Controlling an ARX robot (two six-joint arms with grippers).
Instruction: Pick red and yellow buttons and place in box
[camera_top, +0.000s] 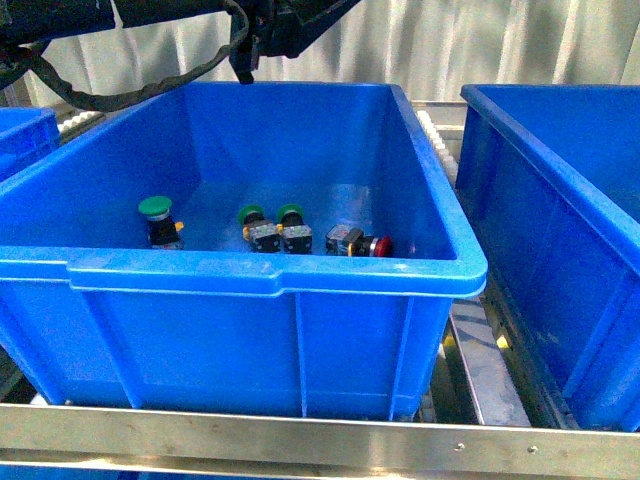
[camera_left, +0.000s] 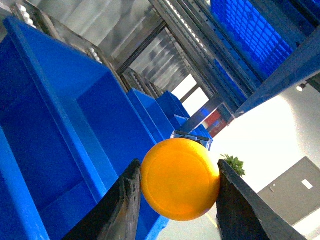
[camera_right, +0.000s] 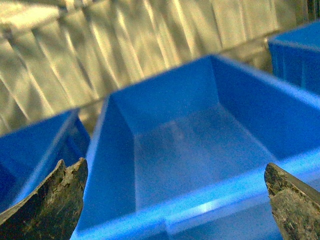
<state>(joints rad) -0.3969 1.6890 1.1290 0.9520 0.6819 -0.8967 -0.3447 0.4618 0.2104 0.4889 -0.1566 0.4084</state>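
Observation:
In the left wrist view my left gripper (camera_left: 178, 163) is shut on the yellow button (camera_left: 180, 179), its round cap pinched between both black fingers (camera_left: 125, 210), raised in the air beside blue bins. One red button (camera_top: 379, 245) lies on its side on the floor of the middle blue bin (camera_top: 270, 275), near the front right corner. My right gripper (camera_right: 171, 167) is open with nothing between its fingers (camera_right: 55, 200), and hangs in front of an empty blue box (camera_right: 200, 145). In the front view only a black arm with cables (camera_top: 150, 60) shows at the top left.
Three green-capped buttons (camera_top: 155, 208) (camera_top: 252, 214) (camera_top: 290, 212) stand in the middle bin with the red one. Another blue box (camera_top: 560, 200) stands to the right, a further one (camera_top: 20, 135) at the far left. A steel rail (camera_top: 300, 435) runs along the front.

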